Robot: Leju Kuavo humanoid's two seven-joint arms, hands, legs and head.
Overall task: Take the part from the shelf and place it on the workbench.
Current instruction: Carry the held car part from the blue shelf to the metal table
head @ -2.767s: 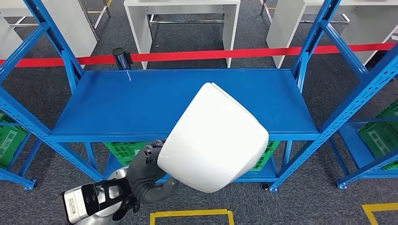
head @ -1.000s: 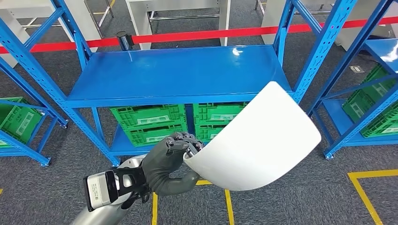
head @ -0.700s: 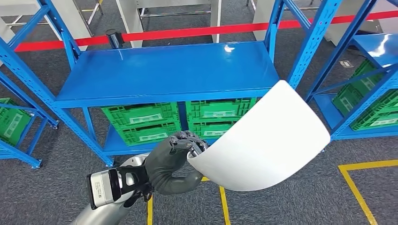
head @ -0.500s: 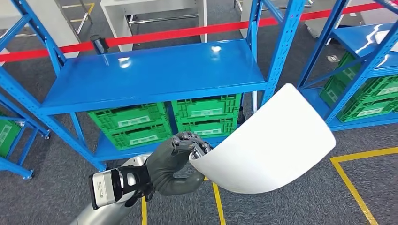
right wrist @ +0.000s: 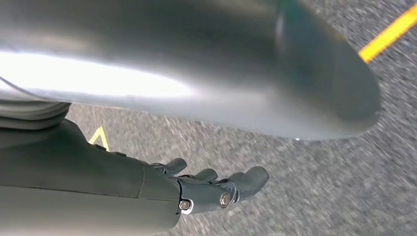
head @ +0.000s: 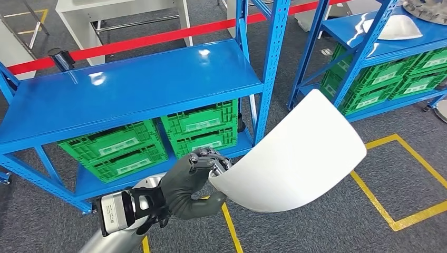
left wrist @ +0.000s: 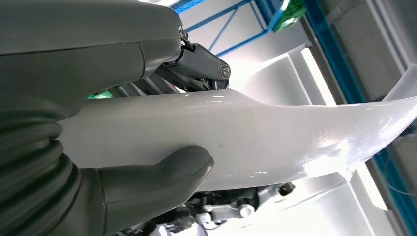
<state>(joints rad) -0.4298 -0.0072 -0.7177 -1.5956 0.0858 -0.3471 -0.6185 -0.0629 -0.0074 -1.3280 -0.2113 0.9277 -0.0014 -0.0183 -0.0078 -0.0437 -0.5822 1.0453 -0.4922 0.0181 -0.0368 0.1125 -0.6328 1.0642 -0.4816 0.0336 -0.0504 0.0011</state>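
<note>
Grey carpet; left hand (head: 191, 182) grips curved glossy white part (head: 295, 158); right hand (right wrist: 196, 189) slack, empty.

— What can't you make out here?
— The white part (head: 295, 158) covers the left hand's fingertips (head: 213, 161) and the floor behind it.
— And at your right wrist?
— The floor (right wrist: 314, 182) is smeared by blur. The right hand's (right wrist: 211, 189) fingers hang slightly curled; you can't tell how far apart.
— Anything cut off?
— The neighbouring shelf's (head: 387, 45) far corner.

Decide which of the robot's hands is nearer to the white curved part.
Left. The left hand grips the white curved part at its edge; the right hand hangs over the carpet, holding nothing.
</note>
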